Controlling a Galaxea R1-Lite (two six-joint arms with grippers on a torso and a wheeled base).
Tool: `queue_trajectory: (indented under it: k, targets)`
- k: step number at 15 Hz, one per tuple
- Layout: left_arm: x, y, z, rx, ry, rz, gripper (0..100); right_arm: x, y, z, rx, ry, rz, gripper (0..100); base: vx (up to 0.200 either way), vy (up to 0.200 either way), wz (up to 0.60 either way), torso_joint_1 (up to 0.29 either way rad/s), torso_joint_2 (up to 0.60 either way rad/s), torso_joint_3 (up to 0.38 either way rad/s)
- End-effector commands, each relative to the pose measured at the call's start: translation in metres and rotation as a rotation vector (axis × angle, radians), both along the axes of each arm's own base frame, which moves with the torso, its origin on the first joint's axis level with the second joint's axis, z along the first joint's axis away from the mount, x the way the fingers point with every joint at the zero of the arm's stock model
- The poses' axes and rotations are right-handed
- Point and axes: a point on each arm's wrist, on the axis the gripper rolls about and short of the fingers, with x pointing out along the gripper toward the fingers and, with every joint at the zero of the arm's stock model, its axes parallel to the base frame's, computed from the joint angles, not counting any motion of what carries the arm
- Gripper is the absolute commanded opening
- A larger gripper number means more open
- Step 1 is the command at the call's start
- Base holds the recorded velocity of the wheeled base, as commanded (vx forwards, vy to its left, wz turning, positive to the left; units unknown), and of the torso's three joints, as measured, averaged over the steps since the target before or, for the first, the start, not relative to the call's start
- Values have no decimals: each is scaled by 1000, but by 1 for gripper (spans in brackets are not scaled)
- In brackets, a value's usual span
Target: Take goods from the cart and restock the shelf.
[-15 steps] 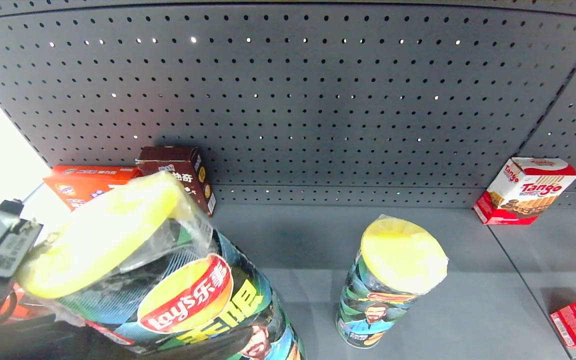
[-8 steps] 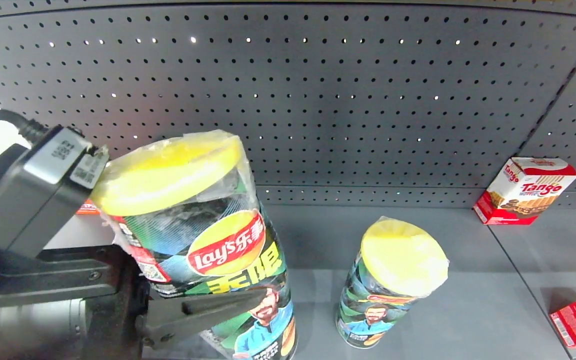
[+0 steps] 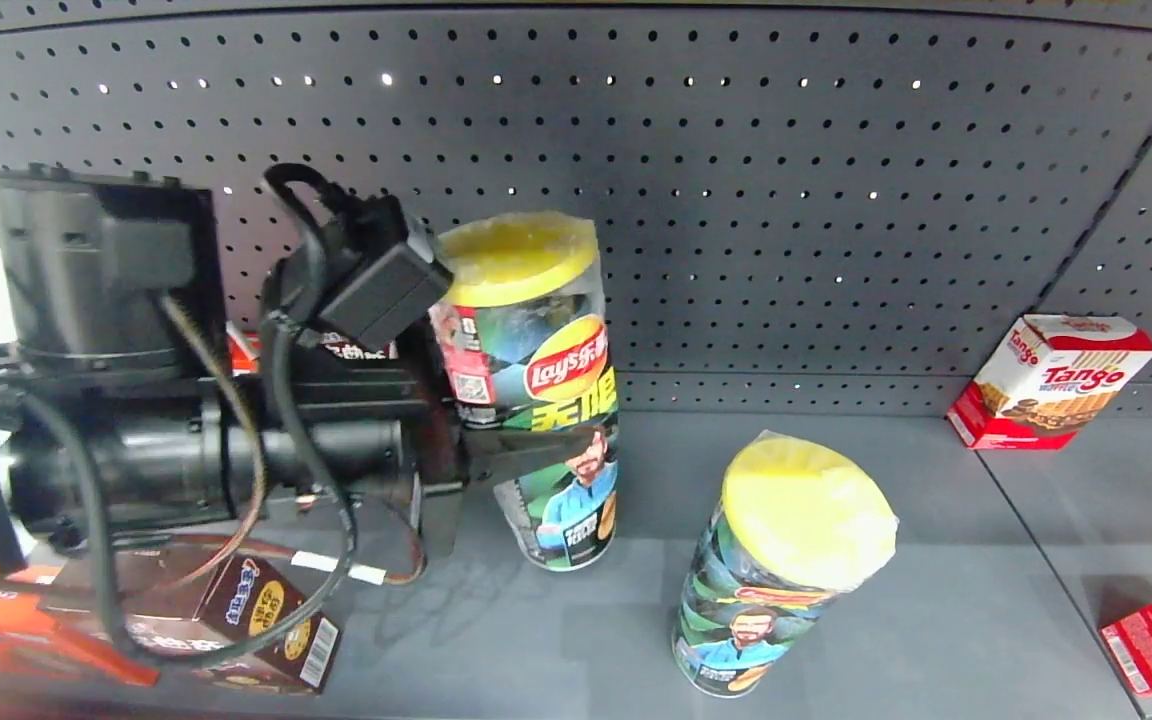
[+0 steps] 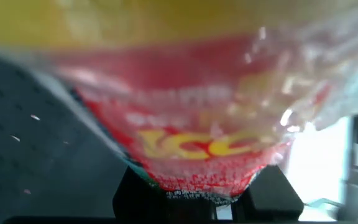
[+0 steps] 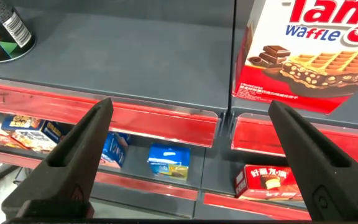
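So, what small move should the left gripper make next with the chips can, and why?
Probably ease the chips can further back and to the right, then down onto the shelf. The left gripper holds it upright, apart from the second can, and I cannot tell if its base touches.

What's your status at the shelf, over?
Left gripper shut on chip can, upright over the shelf. Right gripper open, empty. Second can stands apart to the right; nothing blocking.

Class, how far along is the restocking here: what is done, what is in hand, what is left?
Done: a chip can stands upright on the shelf. In hand: the left gripper holds a second chip can upright near the back panel; touchdown is unclear. Left: release it; the right gripper is empty, jaws open.
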Motion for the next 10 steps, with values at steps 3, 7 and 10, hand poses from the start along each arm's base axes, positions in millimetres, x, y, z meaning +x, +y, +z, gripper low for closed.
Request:
queue_trajectory:
  k: [3, 7, 10]
  targets:
    - [65, -27, -18, 22, 11, -39, 0, 0, 0, 0, -1, 4, 1, 100, 0, 0, 0, 0, 0, 0]
    - [93, -39, -21, 11, 25, -86, 0, 0, 0, 0, -1, 4, 1, 100, 0, 0, 0, 0, 0, 0]
    - [101, -41, -23, 22, 65, -108, 0, 0, 0, 0, -1, 4, 1, 100, 0, 0, 0, 0, 0, 0]
